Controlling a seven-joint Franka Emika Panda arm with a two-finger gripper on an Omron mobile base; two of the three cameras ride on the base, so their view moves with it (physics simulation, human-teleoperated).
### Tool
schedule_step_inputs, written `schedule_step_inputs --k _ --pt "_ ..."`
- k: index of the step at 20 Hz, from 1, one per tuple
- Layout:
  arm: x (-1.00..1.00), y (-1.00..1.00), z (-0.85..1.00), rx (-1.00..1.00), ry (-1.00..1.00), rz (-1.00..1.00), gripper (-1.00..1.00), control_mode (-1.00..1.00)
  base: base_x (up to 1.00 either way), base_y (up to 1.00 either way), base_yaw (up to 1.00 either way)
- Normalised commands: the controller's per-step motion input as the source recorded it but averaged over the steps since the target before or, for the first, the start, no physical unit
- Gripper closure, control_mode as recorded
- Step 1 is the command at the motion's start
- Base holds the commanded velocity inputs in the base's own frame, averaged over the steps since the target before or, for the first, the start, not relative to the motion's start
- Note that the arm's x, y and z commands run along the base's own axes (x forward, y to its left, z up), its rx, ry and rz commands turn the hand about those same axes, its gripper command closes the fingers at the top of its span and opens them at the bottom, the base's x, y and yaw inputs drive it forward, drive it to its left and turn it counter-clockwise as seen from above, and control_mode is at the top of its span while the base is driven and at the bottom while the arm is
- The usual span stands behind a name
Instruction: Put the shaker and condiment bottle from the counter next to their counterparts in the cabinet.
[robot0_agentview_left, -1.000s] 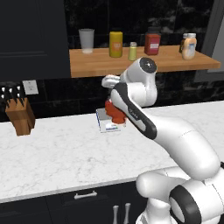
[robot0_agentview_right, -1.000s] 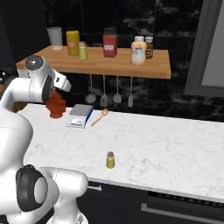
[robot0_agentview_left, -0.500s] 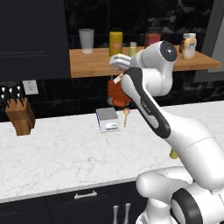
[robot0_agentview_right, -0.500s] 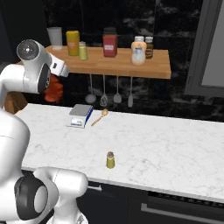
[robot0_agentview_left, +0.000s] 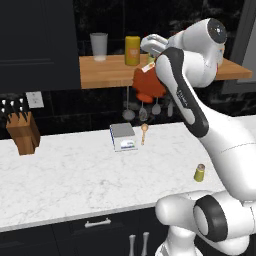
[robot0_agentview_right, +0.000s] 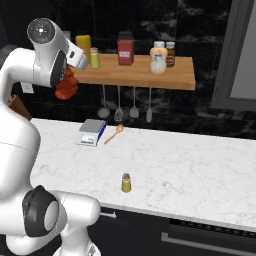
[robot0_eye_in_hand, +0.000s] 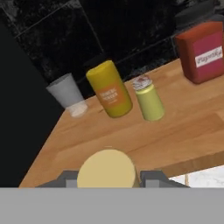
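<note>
Two things are mine to move, and one is in hand: my claw (robot0_eye_in_hand: 108, 179) is clamped around the neck of the bottle (robot0_agentview_left: 148, 85), its tan cap showing between the fingers in the hand view and its dark-red lobed body hanging below the claw, at about the level of the front edge of the shelf (robot0_agentview_left: 105, 75).

Going from big to small. The shelf lies ahead of and below the claw, warm brown planks with no doors. On it, ahead of the claw, stand a yellow bottle (robot0_eye_in_hand: 109, 89), a grey cup (robot0_eye_in_hand: 66, 94) off to its left, a lime shaker (robot0_eye_in_hand: 148, 101) just right of it, and a red jar (robot0_eye_in_hand: 202, 51) far right. The worktop (robot0_agentview_left: 75, 175) sits well below. The olive shaker (robot0_agentview_right: 126, 183) waits down there near the front edge, upright, with a grey-brown cap.

My worries, as I judge them: the bottle's wide base hangs low, so pushing forward without more lift could knock it against the shelf edge and twist it in the grip. The landing space near the yellow bottle and lime shaker is tight; a wide swing could topple them. A neck grip also lets the heavy body swing.
</note>
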Motion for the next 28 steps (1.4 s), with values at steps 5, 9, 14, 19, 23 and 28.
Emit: schedule_step_inputs --k 5,9,14,19,23,28 --pt "0.0 -0.53 0.49 0.0 -0.01 -0.05 1.0 -1.0 0.0 0.0 0.0" --pt "0.08 -0.39 0.58 0.0 -0.02 -0.03 1.0 -1.0 0.0 0.0 0.0" --pt "0.06 -0.21 0.41 -0.03 0.0 0.0 1.0 -1.0 0.0 0.0 0.0" --pt "0.04 -0.27 0.21 -0.09 0.0 0.0 1.0 -1.0 0.0 0.0 0.0" --pt "0.07 -0.32 0.13 -0.12 0.0 0.0 1.0 -1.0 0.0 0.0 0.0" --pt "0.29 -0.24 0.02 -0.08 0.0 0.0 1.0 -1.0 0.0 0.0 0.0"
